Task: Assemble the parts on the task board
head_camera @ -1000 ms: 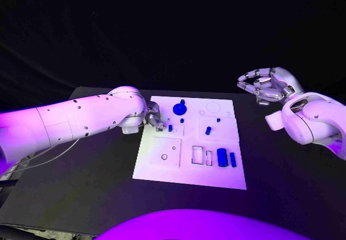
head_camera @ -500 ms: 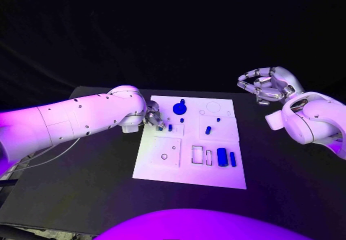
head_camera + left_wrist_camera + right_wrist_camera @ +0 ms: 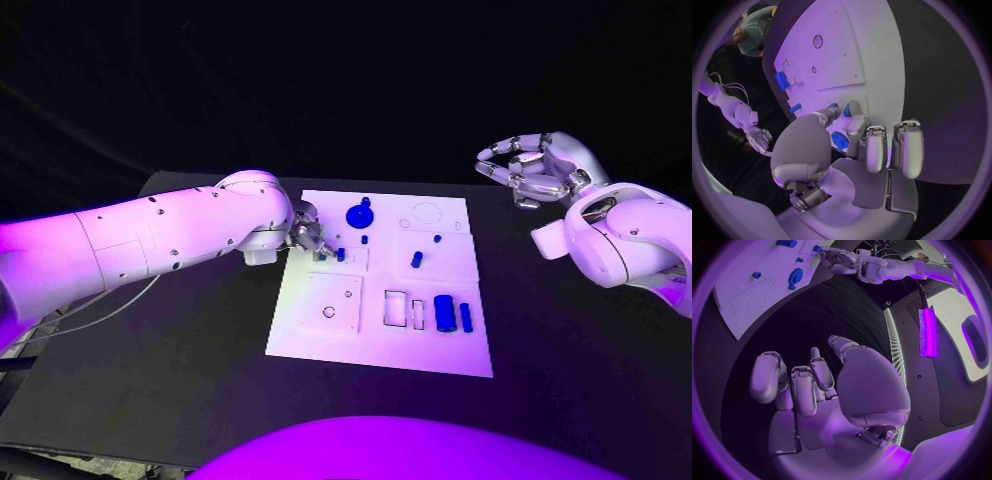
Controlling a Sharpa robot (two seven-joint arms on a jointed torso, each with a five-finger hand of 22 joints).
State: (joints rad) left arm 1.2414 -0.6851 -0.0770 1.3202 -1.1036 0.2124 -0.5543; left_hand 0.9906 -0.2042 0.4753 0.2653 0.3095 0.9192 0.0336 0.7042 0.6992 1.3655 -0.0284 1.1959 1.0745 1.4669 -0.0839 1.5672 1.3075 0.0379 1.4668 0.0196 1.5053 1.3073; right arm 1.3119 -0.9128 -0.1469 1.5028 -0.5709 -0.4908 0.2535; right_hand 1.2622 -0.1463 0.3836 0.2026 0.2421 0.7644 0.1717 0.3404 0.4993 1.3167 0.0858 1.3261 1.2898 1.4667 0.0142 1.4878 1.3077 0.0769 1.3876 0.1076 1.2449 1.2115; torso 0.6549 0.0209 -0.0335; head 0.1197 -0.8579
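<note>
The white task board [image 3: 378,345] lies mid-table with blue parts on it. My left hand [image 3: 306,240] reaches over the board's left edge. Its thumb and a finger [image 3: 856,109] hover over a small blue peg [image 3: 340,255] standing near that edge; the peg [image 3: 844,111] shows below the tips. The other fingers are curled in. A round blue piece [image 3: 359,216] sits a little beyond the fingertips, to their right. My right hand [image 3: 529,168] hangs in the air beyond the board's far right corner, fingers arched apart and holding nothing [image 3: 817,385].
Other small pegs [image 3: 417,260] stand mid-board, and a blue block [image 3: 444,313] and a thin bar [image 3: 464,318] lie at its near right. Empty cut-outs [image 3: 394,308] and a ring mark [image 3: 329,313] are nearby. Black table [image 3: 173,380] surrounds the board.
My left hand's fingers have kept the same opening above the small peg. The right hand has stayed where it was.
</note>
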